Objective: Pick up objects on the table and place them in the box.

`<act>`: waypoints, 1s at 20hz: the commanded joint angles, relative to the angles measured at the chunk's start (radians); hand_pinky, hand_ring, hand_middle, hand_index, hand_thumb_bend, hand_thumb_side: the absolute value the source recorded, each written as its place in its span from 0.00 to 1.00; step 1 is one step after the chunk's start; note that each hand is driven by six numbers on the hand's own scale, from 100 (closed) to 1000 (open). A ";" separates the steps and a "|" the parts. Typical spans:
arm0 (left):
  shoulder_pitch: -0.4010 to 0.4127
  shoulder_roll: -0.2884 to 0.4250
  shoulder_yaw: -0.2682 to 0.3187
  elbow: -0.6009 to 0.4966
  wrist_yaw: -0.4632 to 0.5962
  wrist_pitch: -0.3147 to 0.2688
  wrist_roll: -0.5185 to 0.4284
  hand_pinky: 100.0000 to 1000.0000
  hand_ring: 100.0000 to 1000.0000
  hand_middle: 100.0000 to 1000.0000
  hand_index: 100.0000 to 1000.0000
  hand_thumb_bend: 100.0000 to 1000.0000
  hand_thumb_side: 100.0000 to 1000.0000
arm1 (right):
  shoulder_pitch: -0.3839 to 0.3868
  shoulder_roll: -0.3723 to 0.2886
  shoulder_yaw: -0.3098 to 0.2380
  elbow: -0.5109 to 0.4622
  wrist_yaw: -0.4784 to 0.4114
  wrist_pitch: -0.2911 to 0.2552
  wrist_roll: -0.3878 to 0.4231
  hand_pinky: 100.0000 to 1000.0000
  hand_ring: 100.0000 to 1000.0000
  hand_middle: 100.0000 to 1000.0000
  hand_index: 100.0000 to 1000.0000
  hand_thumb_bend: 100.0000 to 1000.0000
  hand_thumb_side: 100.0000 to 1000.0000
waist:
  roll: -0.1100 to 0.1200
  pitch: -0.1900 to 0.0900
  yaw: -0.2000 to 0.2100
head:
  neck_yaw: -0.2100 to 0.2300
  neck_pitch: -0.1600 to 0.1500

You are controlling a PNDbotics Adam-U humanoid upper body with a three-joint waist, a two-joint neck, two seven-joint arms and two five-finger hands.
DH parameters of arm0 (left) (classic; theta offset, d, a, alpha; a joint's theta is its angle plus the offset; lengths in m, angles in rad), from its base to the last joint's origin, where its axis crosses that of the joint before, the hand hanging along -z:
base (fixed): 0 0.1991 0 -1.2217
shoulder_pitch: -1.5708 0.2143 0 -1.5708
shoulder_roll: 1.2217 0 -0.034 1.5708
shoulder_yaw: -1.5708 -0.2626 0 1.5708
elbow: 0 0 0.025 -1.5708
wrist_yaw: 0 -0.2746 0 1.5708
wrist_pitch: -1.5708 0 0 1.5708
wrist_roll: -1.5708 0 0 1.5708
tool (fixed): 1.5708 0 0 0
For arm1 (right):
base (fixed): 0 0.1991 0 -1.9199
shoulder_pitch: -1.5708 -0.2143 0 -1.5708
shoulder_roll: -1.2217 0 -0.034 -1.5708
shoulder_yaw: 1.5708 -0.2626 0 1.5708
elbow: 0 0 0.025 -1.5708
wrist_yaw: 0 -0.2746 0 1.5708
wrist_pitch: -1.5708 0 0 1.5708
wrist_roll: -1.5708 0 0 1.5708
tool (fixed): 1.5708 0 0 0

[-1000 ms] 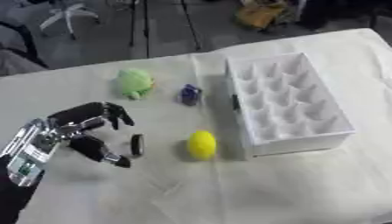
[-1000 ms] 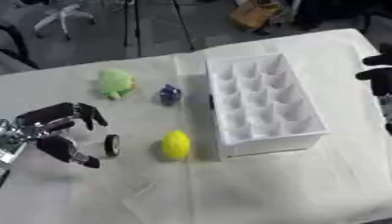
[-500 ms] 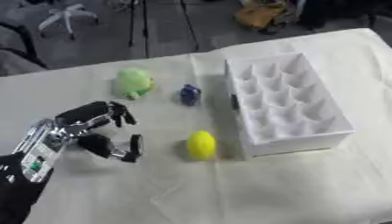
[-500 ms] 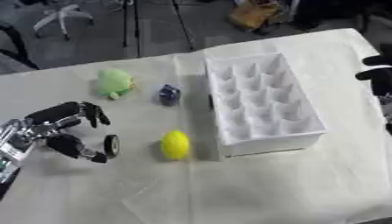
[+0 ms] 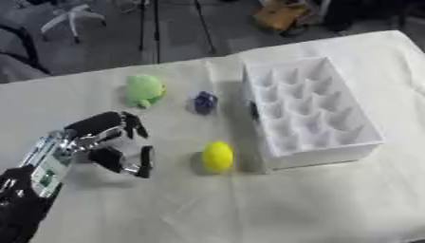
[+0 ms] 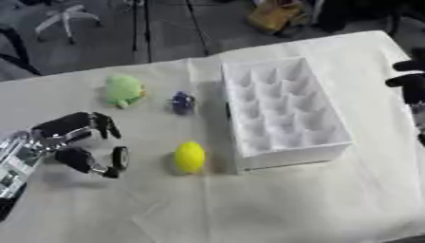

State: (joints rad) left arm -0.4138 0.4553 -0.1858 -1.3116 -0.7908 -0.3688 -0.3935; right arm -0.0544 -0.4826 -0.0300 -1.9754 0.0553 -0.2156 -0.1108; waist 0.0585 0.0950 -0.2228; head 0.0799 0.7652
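Observation:
A yellow lemon-shaped object (image 5: 217, 156) lies on the cloth just left of the white compartmented box (image 5: 309, 110). A small dark blue object (image 5: 204, 101) sits near the box's upper left side. Further left lies a light green plush object (image 5: 143, 88). My left hand (image 5: 114, 144) hovers left of the yellow object with its fingers and thumb curved and spread, holding nothing. It is apart from all three objects. Only dark fingers of my right hand (image 6: 408, 81) show at the right edge in the right eye view.
A cream cloth covers the table (image 5: 216, 204). Beyond its far edge are a dark floor, a chair base (image 5: 70, 14) and a stand's legs. The box's cells hold nothing that I can see.
My left hand has moved right and slightly down, closer to the yellow object. The objects and the box have not moved.

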 commanded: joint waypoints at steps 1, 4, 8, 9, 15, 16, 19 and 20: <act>-0.020 0.016 0.000 -0.002 -0.023 -0.008 0.005 0.72 0.59 0.62 0.69 0.97 0.56 | -0.013 -0.027 -0.004 -0.025 -0.007 -0.002 0.002 0.76 0.63 0.68 0.88 0.27 0.71 | -0.004 -0.008 -0.001 | 0.001 0.005; -0.022 0.017 -0.002 0.002 -0.034 -0.013 0.002 0.72 0.59 0.62 0.67 0.94 0.54 | -0.013 -0.027 -0.004 -0.025 -0.007 -0.002 0.002 0.76 0.63 0.68 0.88 0.27 0.71 | -0.004 -0.008 -0.002 | 0.000 0.005; -0.025 0.018 -0.003 0.002 -0.056 -0.016 0.002 0.72 0.59 0.62 0.66 0.91 0.53 | -0.013 -0.027 -0.003 -0.025 -0.007 -0.002 0.002 0.76 0.63 0.68 0.88 0.27 0.71 | -0.003 -0.008 -0.002 | -0.001 0.005; -0.025 0.018 -0.003 0.002 -0.059 -0.016 0.004 0.72 0.59 0.62 0.66 0.91 0.53 | -0.013 -0.027 -0.003 -0.025 -0.007 -0.003 0.002 0.76 0.63 0.68 0.88 0.27 0.71 | -0.003 -0.008 -0.002 | -0.002 0.005; -0.026 0.015 -0.006 0.007 -0.068 -0.021 0.011 0.72 0.59 0.62 0.66 0.90 0.53 | -0.013 -0.027 -0.003 -0.025 -0.007 -0.003 0.003 0.76 0.63 0.68 0.88 0.27 0.71 | -0.003 -0.008 -0.003 | -0.003 0.005; -0.027 0.015 -0.007 0.008 -0.069 -0.024 0.011 0.72 0.59 0.62 0.66 0.90 0.53 | -0.014 -0.027 -0.003 -0.025 -0.007 -0.003 0.003 0.76 0.63 0.68 0.88 0.27 0.71 | -0.003 -0.007 -0.003 | -0.003 0.005; -0.027 0.016 -0.011 0.010 -0.071 -0.029 0.016 0.72 0.59 0.61 0.65 0.89 0.53 | -0.014 -0.027 -0.003 -0.025 -0.007 -0.003 0.003 0.76 0.63 0.68 0.88 0.27 0.71 | -0.003 -0.007 -0.004 | -0.003 0.005; -0.027 0.016 -0.012 0.011 -0.071 -0.030 0.020 0.71 0.58 0.61 0.65 0.89 0.53 | -0.014 -0.027 -0.003 -0.025 -0.007 -0.003 0.003 0.76 0.63 0.68 0.88 0.27 0.71 | -0.003 -0.007 -0.004 | -0.003 0.005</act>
State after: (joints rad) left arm -0.4227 0.4553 -0.2006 -1.2931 -0.8593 -0.3946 -0.3787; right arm -0.0574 -0.4826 -0.0300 -1.9754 0.0552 -0.2157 -0.1100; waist 0.0587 0.0950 -0.2265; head 0.0764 0.7652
